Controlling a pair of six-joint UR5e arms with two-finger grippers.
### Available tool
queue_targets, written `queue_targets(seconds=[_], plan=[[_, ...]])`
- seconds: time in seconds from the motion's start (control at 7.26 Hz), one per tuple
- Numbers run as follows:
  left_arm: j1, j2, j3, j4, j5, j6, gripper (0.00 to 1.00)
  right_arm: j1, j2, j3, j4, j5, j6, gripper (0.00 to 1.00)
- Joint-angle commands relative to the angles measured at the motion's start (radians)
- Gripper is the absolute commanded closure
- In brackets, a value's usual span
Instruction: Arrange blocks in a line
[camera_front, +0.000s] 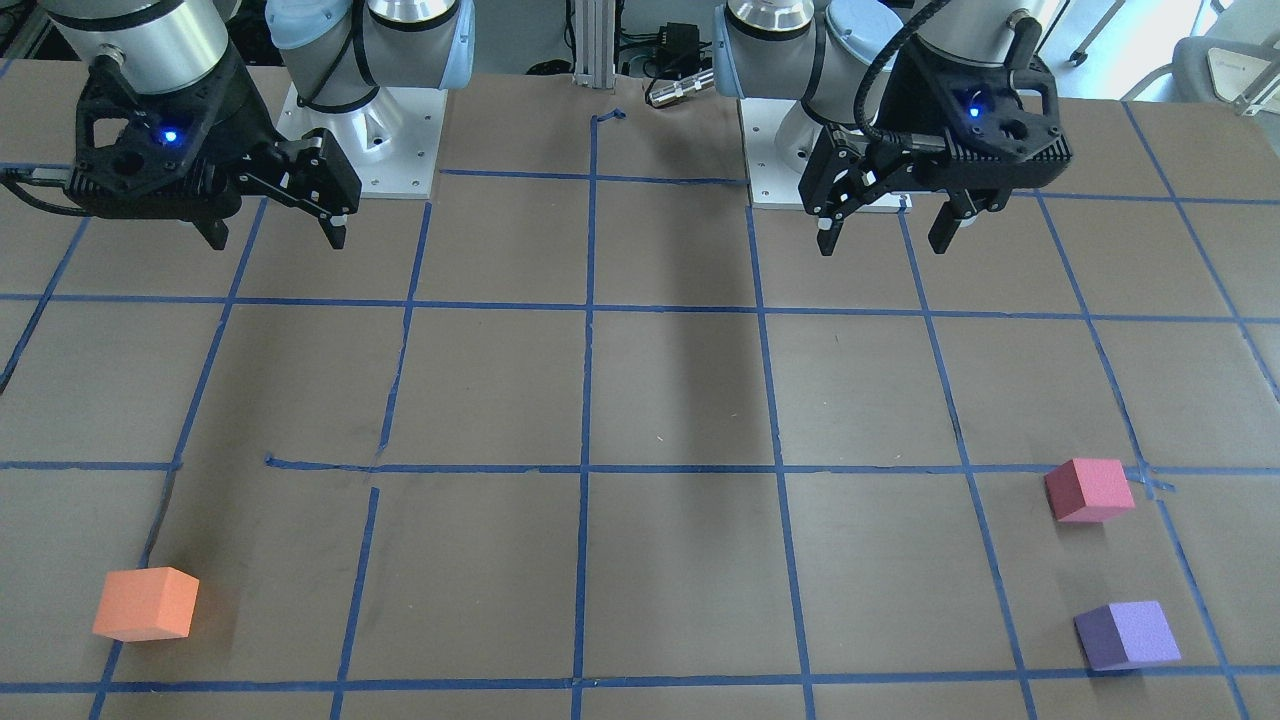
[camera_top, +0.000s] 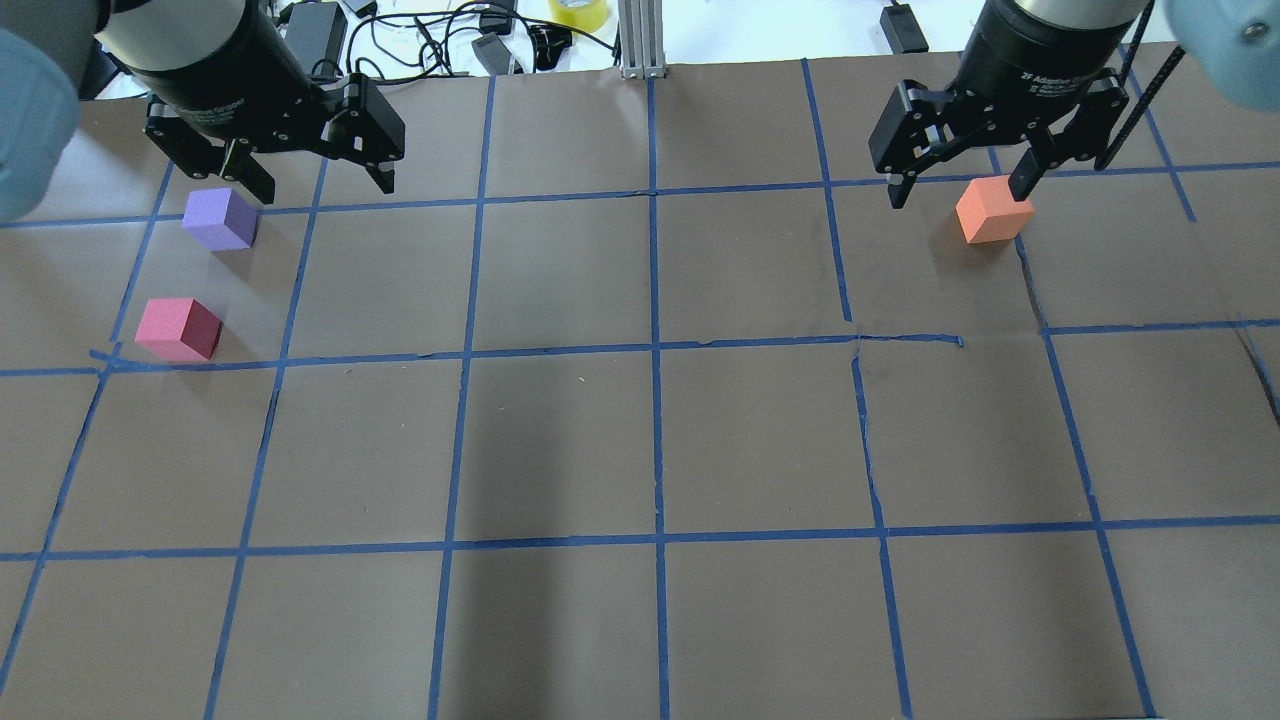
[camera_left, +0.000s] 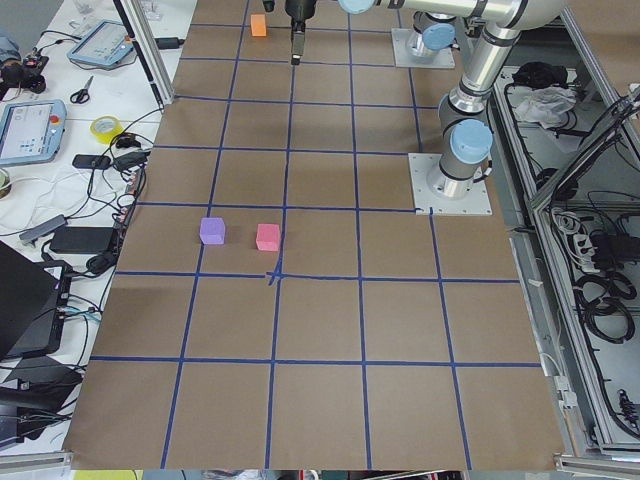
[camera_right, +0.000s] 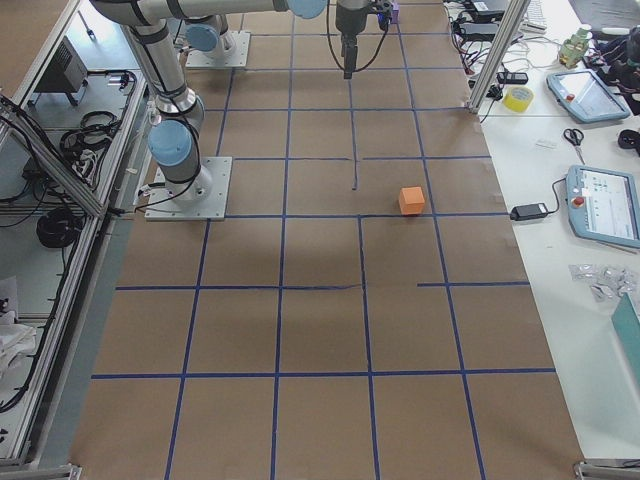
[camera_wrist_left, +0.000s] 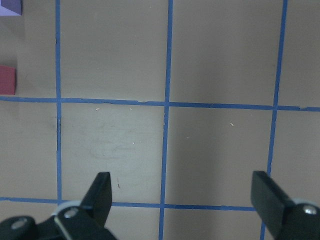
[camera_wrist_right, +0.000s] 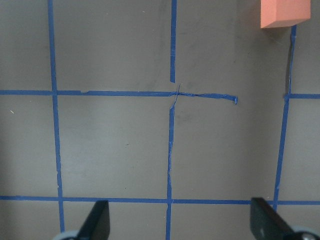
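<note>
Three foam cubes lie apart on the brown table, on the side far from the robot. The orange block (camera_front: 146, 603) (camera_top: 992, 209) is on the robot's right. The pinkish-red block (camera_front: 1089, 490) (camera_top: 178, 328) and the purple block (camera_front: 1127, 635) (camera_top: 220, 218) are close together on the robot's left. My left gripper (camera_front: 890, 235) (camera_top: 322, 188) is open and empty, raised above the table. My right gripper (camera_front: 275, 240) (camera_top: 958, 195) is also open, empty and raised. The left wrist view shows the purple block (camera_wrist_left: 10, 7) and the pinkish-red block (camera_wrist_left: 7, 79) at its left edge. The right wrist view shows the orange block (camera_wrist_right: 285, 12) at the top right.
Blue tape lines (camera_top: 655, 350) divide the table into a grid. The arms' base plates (camera_front: 370, 140) stand at the robot's edge. Cables, a power brick and a yellow tape roll (camera_top: 578, 12) lie beyond the far edge. Tablets (camera_right: 600, 205) lie on the side bench.
</note>
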Motion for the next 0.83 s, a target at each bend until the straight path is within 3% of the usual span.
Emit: queue_targets(seconds=[0.0,0.69], plan=[[-0.001,0.001,-0.002,0.005,0.0,-0.001,0.0,0.001,-0.001,0.001,-0.004,0.001,-0.002,0.0],[-0.002,-0.004,-0.015,0.062,-0.007,-0.001,0.0,-0.001,0.001,-0.001,-0.004,-0.011,-0.008,0.0]])
